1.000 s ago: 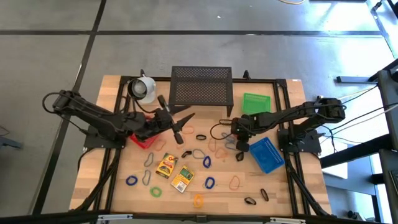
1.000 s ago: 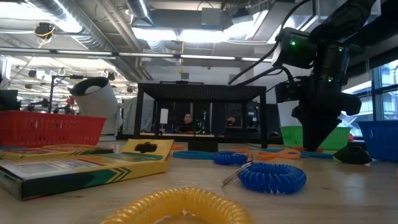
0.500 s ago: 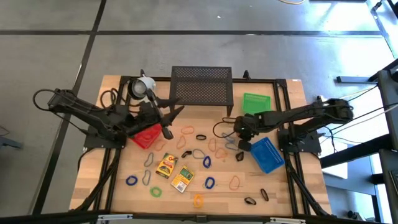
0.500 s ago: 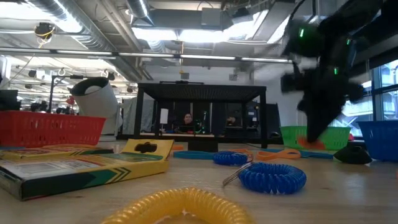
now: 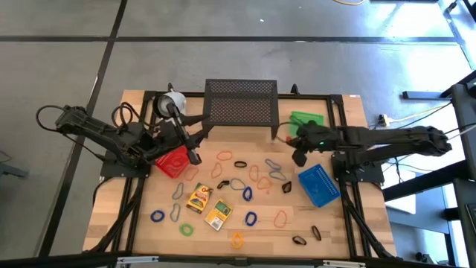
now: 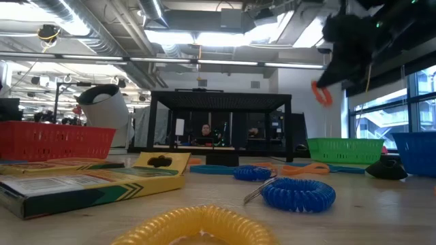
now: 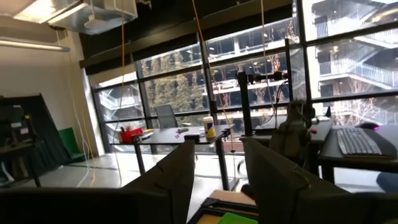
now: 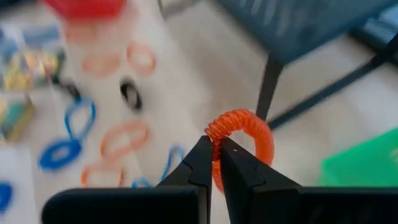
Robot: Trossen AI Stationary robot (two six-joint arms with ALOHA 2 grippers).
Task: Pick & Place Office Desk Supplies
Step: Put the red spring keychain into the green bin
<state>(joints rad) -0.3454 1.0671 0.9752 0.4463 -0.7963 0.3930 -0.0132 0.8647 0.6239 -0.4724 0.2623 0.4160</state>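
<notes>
Change: the right claw [image 5: 299, 158], which a second ago stood low among the loops at the centre right of the high view, is now lifted clear of the desk [image 5: 327, 223] and moved toward the far edge, with a small orange coiled plastic loop [image 8: 244, 138] in its tips.
Meaning: the pick looks done; I judge the carry to a bin is under way, most likely the green plastic bin [image 5: 306, 120] or the blue plastic bin [image 5: 320, 186], both close by it.
Right claw: fingers pressed nearly together, pinching the orange loop by one side of its ring; the rest of the loop hangs free beyond the tips.
Loop position: in the low view it shows high in the upper right of the frame [image 6: 321, 94], well above the desk.
Left claw: [image 5: 195, 147] drawn back to the upper left of the desk, over the red plastic bin [image 5: 172, 161] and near the white mug [image 5: 170, 103]; its fingers [image 7: 273, 180] stand apart with nothing between them.
Remaining: many loops, dark clips and the two yellow printed packets [image 5: 208, 205] lie on the desk.
</notes>
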